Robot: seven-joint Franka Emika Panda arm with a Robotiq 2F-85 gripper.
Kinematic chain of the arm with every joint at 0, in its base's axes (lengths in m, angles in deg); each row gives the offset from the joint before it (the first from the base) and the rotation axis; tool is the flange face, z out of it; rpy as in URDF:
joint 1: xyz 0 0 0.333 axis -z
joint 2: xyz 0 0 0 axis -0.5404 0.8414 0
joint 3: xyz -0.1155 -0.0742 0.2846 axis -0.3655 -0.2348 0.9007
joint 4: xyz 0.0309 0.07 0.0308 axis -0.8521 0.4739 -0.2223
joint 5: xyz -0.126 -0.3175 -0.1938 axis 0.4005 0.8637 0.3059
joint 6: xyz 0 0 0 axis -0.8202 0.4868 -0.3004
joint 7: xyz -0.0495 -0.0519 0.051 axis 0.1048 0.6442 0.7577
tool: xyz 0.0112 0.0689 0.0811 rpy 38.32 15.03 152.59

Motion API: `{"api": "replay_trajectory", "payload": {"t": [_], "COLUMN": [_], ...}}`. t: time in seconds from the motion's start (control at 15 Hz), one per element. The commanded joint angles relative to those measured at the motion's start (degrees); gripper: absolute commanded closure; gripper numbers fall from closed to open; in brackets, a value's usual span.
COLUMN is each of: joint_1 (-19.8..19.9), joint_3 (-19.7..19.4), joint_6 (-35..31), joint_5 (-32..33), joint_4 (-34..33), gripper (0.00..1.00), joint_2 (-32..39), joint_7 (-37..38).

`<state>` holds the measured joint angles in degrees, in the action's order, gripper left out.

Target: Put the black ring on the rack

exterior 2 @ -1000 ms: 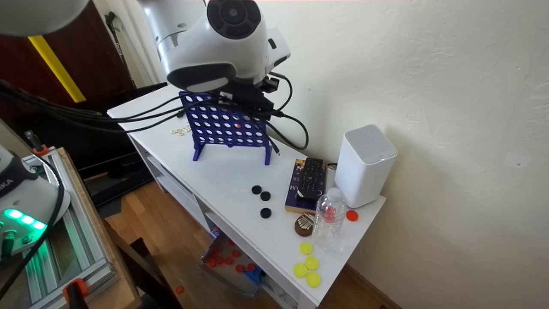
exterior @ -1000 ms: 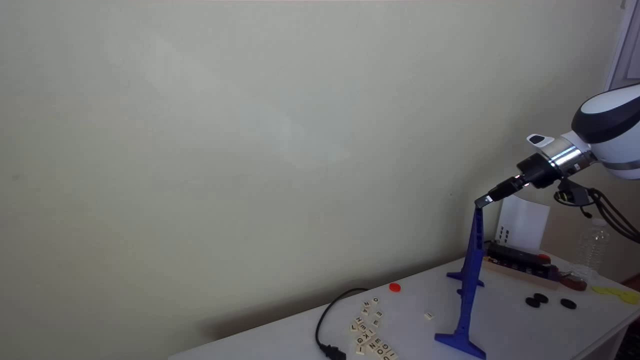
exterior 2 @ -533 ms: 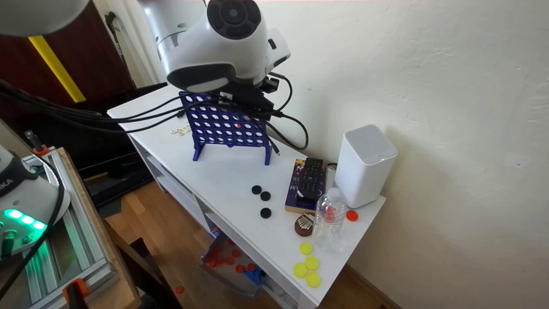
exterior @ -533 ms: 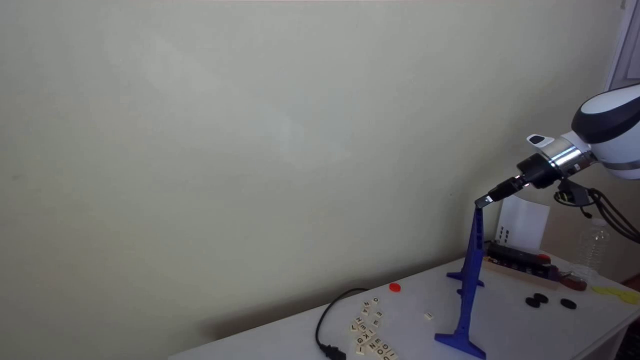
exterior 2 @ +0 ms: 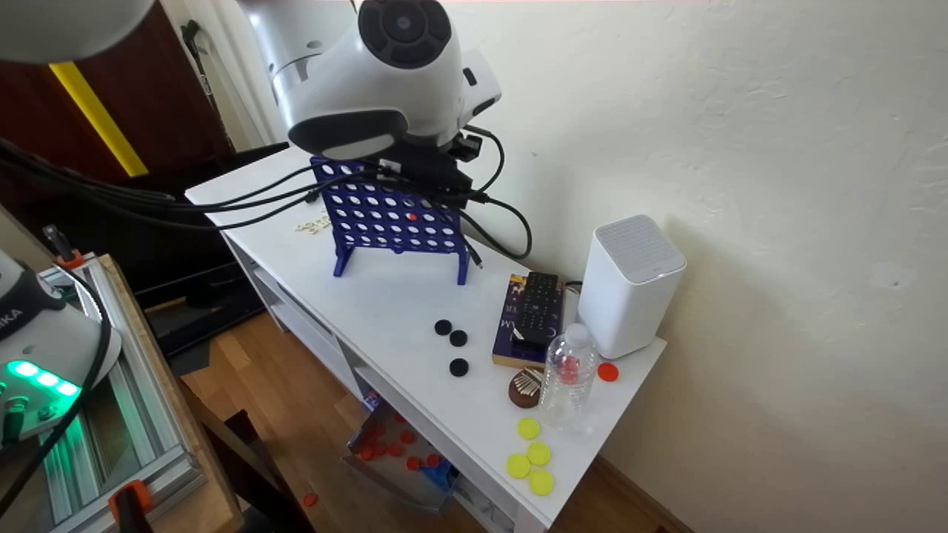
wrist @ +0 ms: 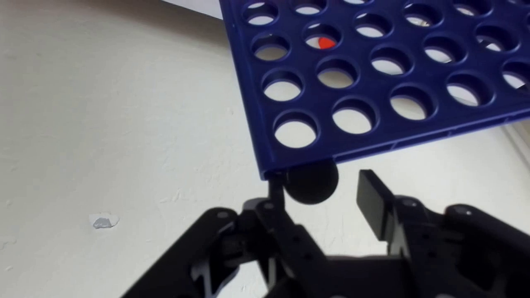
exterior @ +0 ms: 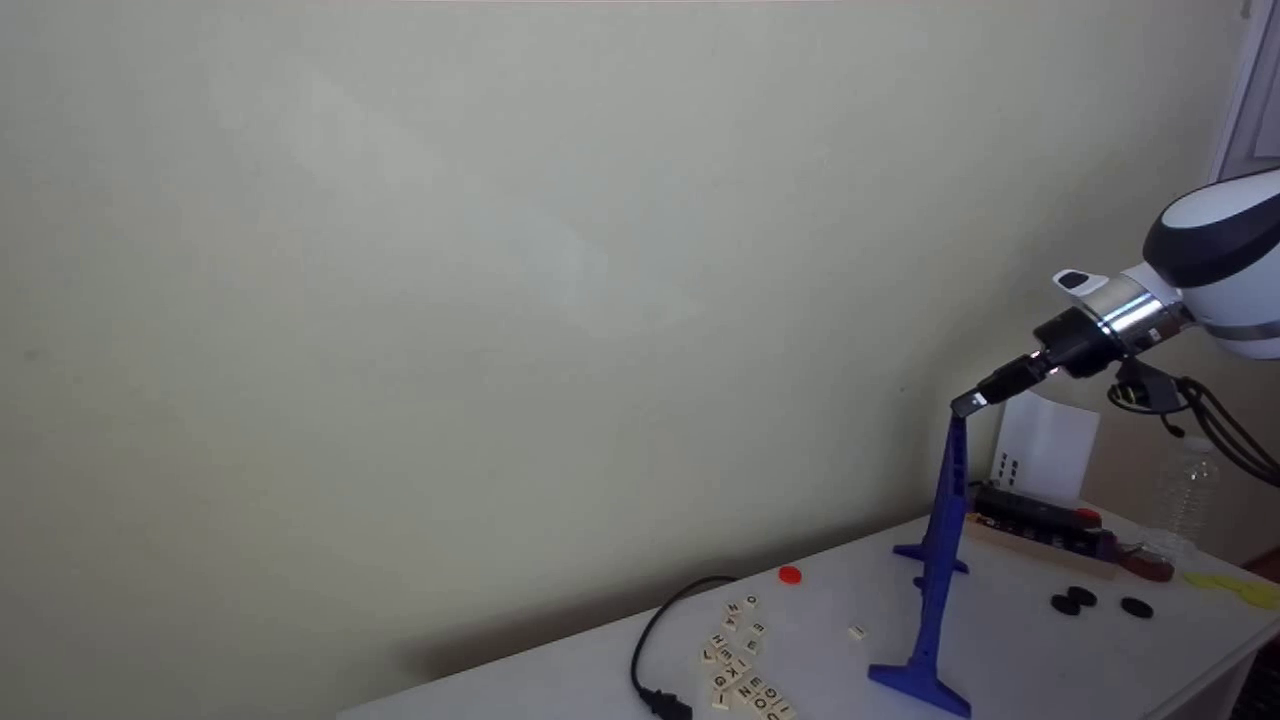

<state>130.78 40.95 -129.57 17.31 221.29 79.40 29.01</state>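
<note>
1. Your hand (wrist: 322, 182) stands wide at the top edge of the upright blue rack (wrist: 383, 85), its fingers (wrist: 374, 203) well apart on either side of the black ring (wrist: 312, 184).
2. That ring juts from the edge at the end column, partly hidden by the rack's wall; it sits just beside one finger and clear of the other. You cannot tell whether it touches the nearer one.
3. You see pale surfaces through the rack's holes, and red through one.
4. Below the bench (exterior 2: 400, 296) you have a box (exterior 2: 400, 488) holding red discs (exterior 2: 380, 448) and a blue piece (exterior 2: 442, 474).
5. The clear bottle (exterior 2: 564, 396) shows red too; inside or behind, you cannot tell.
6. Three black discs (exterior 2: 458, 338) lie flat on the bench.
</note>
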Motion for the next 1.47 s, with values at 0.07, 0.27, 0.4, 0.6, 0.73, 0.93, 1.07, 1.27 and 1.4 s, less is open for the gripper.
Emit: {"api": "replay_trajectory", "payload": {"t": [0.07,0.27,0.4,0.6,0.73,0.93,1.07,1.27,1.4], "joint_1": [-0.2,-0.1,0.3,1.0,1.6,3.0,4.0,5.7,7.0], "joint_3": [-0.7,-0.5,0.0,0.8,1.5,3.0,4.0,5.7,6.7], "joint_6": [1.7,2.2,2.7,3.1,3.3,3.0,2.6,1.9,1.5], "joint_5": [-0.1,-0.2,-0.3,-0.3,-0.4,-0.3,-0.2,-0.2,-0.5], "joint_4": [-0.1,-0.1,0.1,0.5,1.1,2.4,3.1,4.5,5.4], "gripper": [0.11,0.00,0.00,0.00,0.00,0.00,0.00,0.00,0.00], "joint_2": [-0.4,-0.4,-0.1,0.1,-0.1,0.1,0.1,-0.3,-1.4], "joint_7": [-0.8,-1.0,-1.3,-1.8,-2.1,-2.8,-3.1,-2.6,-1.4]}}
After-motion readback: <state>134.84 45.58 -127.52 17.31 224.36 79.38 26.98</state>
